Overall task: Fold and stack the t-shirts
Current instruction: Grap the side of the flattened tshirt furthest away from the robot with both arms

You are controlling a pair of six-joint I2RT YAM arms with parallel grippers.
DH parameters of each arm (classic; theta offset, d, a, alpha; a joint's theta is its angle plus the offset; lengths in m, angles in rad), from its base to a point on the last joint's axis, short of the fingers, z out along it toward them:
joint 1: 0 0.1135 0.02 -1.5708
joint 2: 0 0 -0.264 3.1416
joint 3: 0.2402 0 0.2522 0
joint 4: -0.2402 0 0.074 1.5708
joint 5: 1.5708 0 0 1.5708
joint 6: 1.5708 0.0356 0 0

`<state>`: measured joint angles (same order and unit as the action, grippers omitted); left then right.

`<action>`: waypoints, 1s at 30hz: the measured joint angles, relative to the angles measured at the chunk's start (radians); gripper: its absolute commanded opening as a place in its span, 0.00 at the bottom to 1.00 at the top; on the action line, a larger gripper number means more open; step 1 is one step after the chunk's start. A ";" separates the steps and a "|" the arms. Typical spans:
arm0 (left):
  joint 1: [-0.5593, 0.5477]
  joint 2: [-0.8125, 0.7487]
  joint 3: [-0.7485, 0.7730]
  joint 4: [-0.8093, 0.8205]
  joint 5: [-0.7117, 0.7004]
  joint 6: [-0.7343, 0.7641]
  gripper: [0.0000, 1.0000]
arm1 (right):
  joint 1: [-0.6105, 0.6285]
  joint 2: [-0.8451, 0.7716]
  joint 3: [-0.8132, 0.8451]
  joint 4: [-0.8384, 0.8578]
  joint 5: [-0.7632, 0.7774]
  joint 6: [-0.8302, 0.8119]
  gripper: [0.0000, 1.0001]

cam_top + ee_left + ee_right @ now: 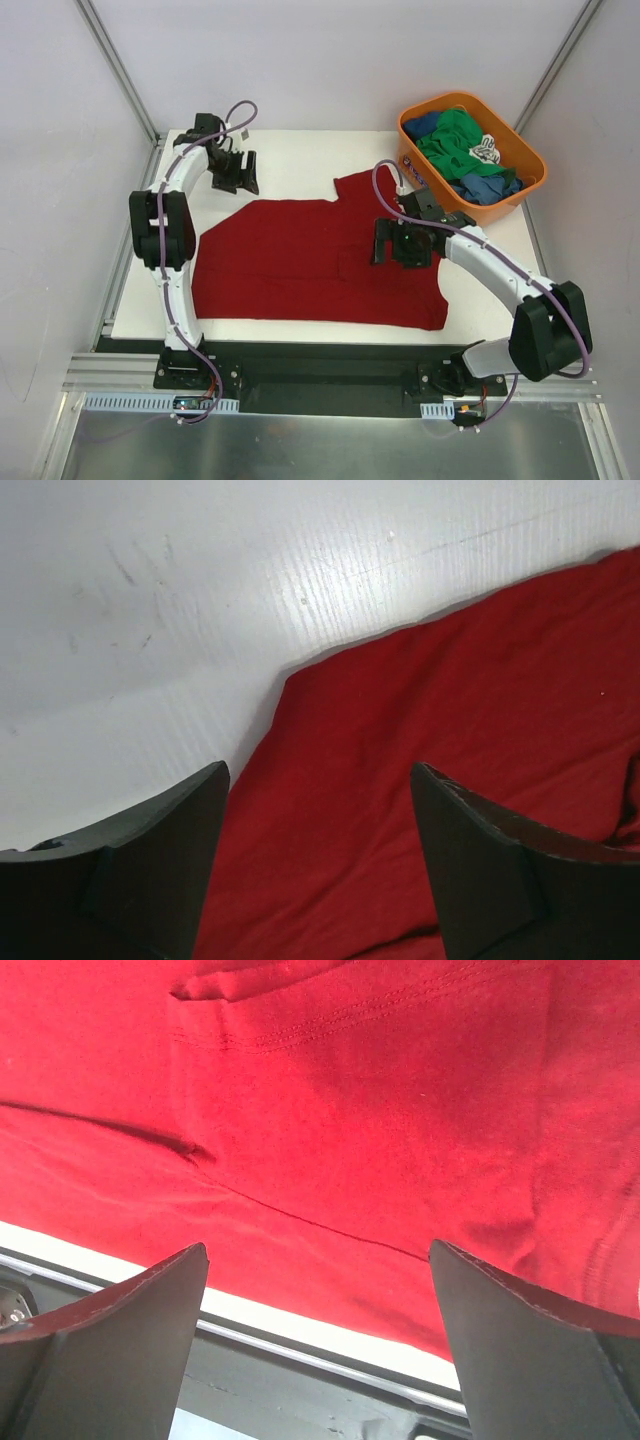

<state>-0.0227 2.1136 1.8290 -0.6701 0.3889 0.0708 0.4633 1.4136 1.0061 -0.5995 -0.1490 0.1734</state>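
Observation:
A large dark red t-shirt (310, 260) lies spread flat across the white table. It fills the lower right of the left wrist view (440, 740) and most of the right wrist view (340, 1090). My left gripper (232, 172) is open and empty above the shirt's far left corner. My right gripper (404, 244) is open and empty over the shirt's right part. Green (455, 140) and blue (488, 186) t-shirts lie bunched in the orange tub (530, 148).
The orange tub stands at the table's far right corner. The white table top (300, 155) shows behind the shirt. The table's near edge and a dark rail (300, 1360) show below the shirt's hem in the right wrist view.

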 measured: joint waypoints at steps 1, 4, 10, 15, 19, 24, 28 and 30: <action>0.000 0.016 0.005 -0.001 0.019 0.014 0.68 | 0.000 -0.016 0.000 -0.005 0.005 -0.005 0.97; 0.000 0.063 0.010 -0.004 0.049 0.039 0.59 | 0.000 -0.033 0.000 -0.021 0.019 -0.012 0.97; -0.012 0.127 0.010 -0.029 0.036 0.054 0.47 | 0.000 -0.034 -0.003 -0.038 0.038 -0.021 0.97; -0.042 0.143 0.011 -0.038 -0.023 0.057 0.19 | 0.000 -0.047 -0.030 -0.034 0.038 -0.021 0.97; -0.064 0.143 0.011 -0.045 -0.064 0.052 0.00 | 0.000 -0.061 -0.054 -0.034 0.039 -0.021 0.97; -0.099 0.137 0.006 -0.044 -0.183 0.042 0.00 | 0.000 -0.084 -0.071 -0.033 0.039 -0.021 0.97; -0.148 0.081 -0.050 -0.042 -0.317 -0.003 0.00 | 0.000 -0.115 -0.080 -0.025 0.039 -0.021 0.97; -0.177 0.035 -0.087 -0.045 -0.386 -0.040 0.00 | 0.000 -0.125 -0.084 -0.024 0.040 -0.027 0.97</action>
<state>-0.1993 2.1487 1.7416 -0.7147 0.0025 0.0303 0.4633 1.2888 0.9222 -0.6231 -0.1089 0.1467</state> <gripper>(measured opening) 0.008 0.966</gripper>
